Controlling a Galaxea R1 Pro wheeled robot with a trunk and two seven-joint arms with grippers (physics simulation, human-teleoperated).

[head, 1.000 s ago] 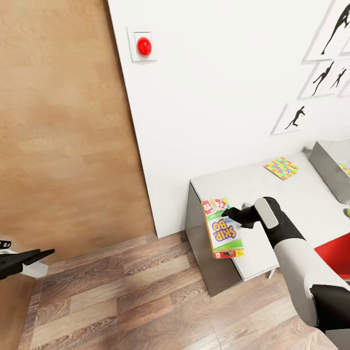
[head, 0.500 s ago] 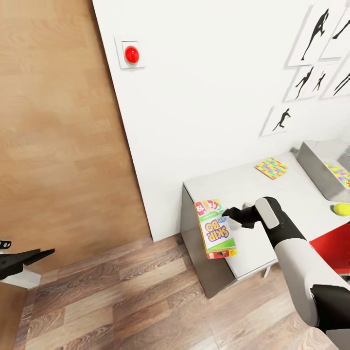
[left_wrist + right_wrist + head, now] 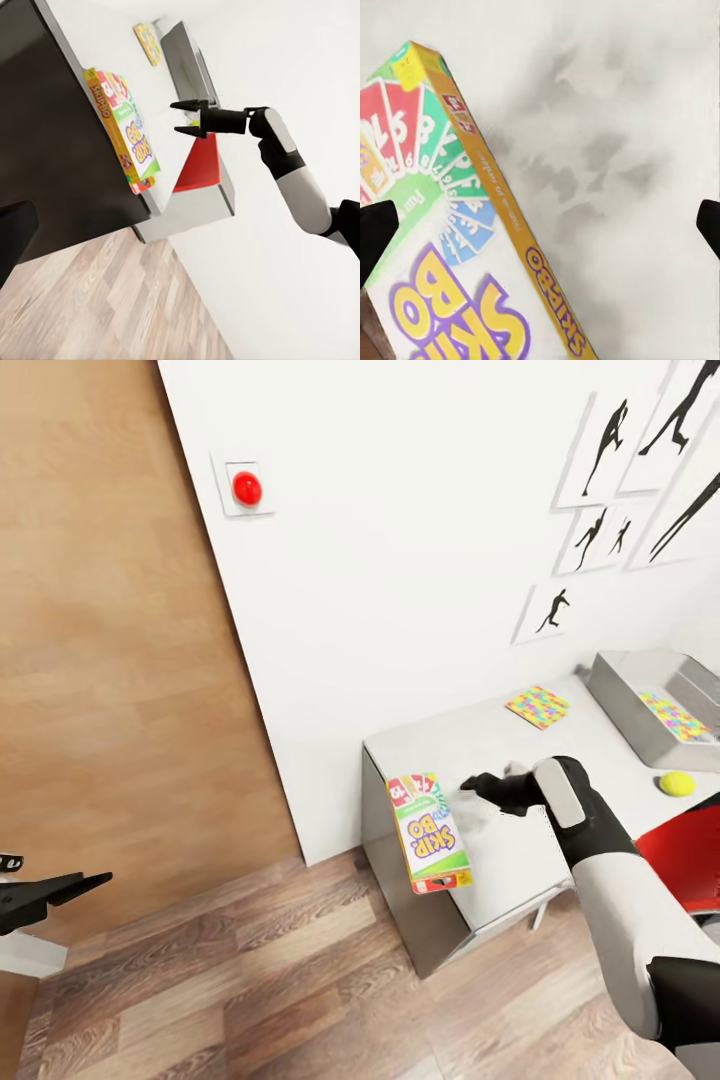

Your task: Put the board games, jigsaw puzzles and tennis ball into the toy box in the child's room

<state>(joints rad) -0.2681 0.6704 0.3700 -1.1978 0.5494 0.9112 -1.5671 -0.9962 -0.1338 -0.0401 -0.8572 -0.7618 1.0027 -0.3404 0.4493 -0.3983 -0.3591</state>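
Looking down from the head camera, the SKIP-BO game box (image 3: 428, 833) was seen at the near left corner of the light-grey table (image 3: 520, 745), overhanging the edge and apparently tilted. The right gripper (image 3: 478, 790) was held just beside the box, its fingers spread apart and clear of it. Farther along the table a small mosaic puzzle square (image 3: 538, 706) lay flat, and beyond it the grey toy box (image 3: 625, 702) stood against the wall with a second puzzle square (image 3: 676, 717) inside. The tennis ball (image 3: 677, 784) rested on the table just in front of the toy box. At the picture's left edge the left gripper (image 3: 85, 881) was held over the wooden floor (image 3: 250, 980), well apart from the table, its dark fingers spread wide apart.

From the left wrist camera, the game box was seen jutting past the table's edge, with the right gripper's released fingers (image 3: 189, 106) close to it and apart from it.

From the right wrist camera, the game box was seen lying on the pale table top between the two dark fingertips (image 3: 375, 229), untouched by either.
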